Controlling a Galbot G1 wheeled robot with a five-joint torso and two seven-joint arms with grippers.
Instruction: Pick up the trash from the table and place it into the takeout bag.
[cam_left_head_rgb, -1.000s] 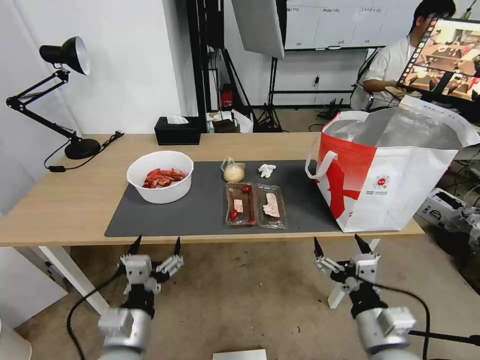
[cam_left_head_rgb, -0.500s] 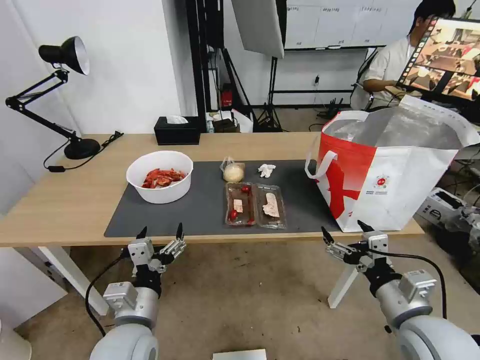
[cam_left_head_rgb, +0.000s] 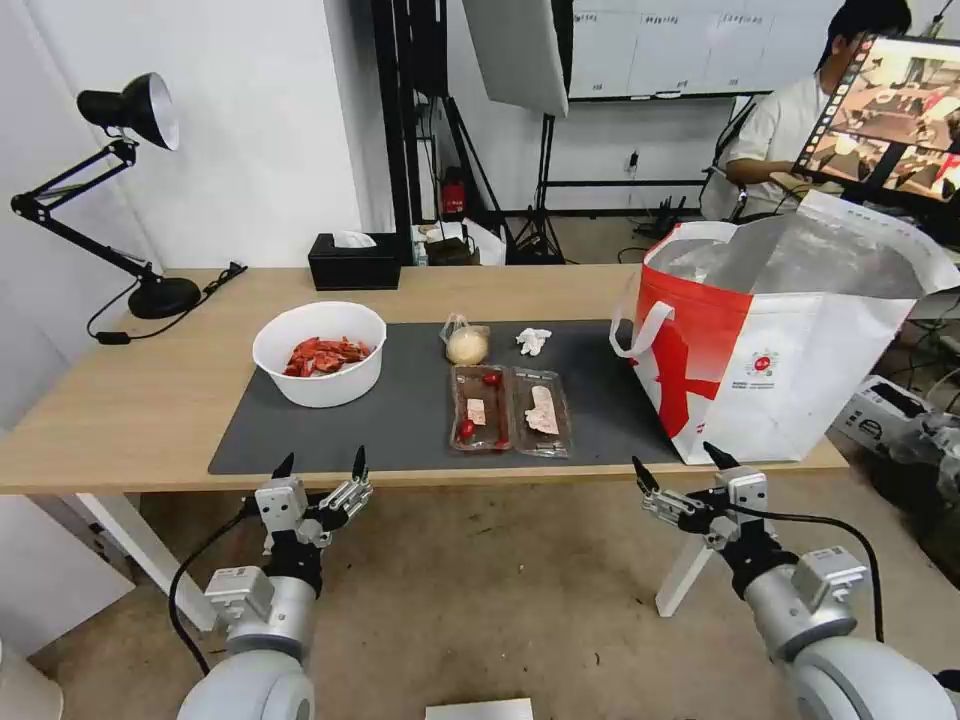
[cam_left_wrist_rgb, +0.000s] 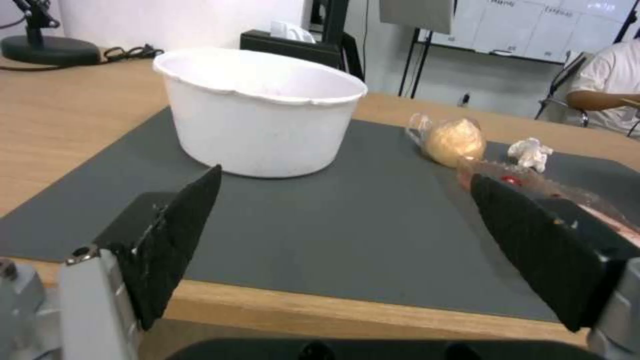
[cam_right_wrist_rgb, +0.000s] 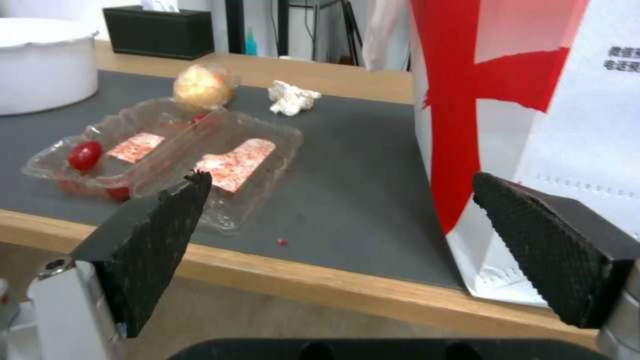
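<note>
Spread along the light-wood desk (cam_left_head_rgb: 130, 410) is a dark grey mat (cam_left_head_rgb: 400, 420), and both claws are held low in front of the near edge, each with its black fingers parted and nothing between them. Beyond the right claw (cam_left_head_rgb: 686, 469), standing at the mat's end and just ahead of its outer finger, the white-and-red takeout bag (cam_left_head_rgb: 790, 370) is seen with its foil-lined mouth open. Ahead of the left claw (cam_left_head_rgb: 321, 463), the white bowl of red shells (cam_left_head_rgb: 320, 352) is set on the mat. Between the two claws and farther in, the clear hinged tray (cam_left_head_rgb: 510, 410) lies open flat with tomatoes in it. Behind the tray, the bagged beige bun (cam_left_head_rgb: 466, 345) and the crumpled tissue (cam_left_head_rgb: 533, 340) are placed side by side, apart.
</note>
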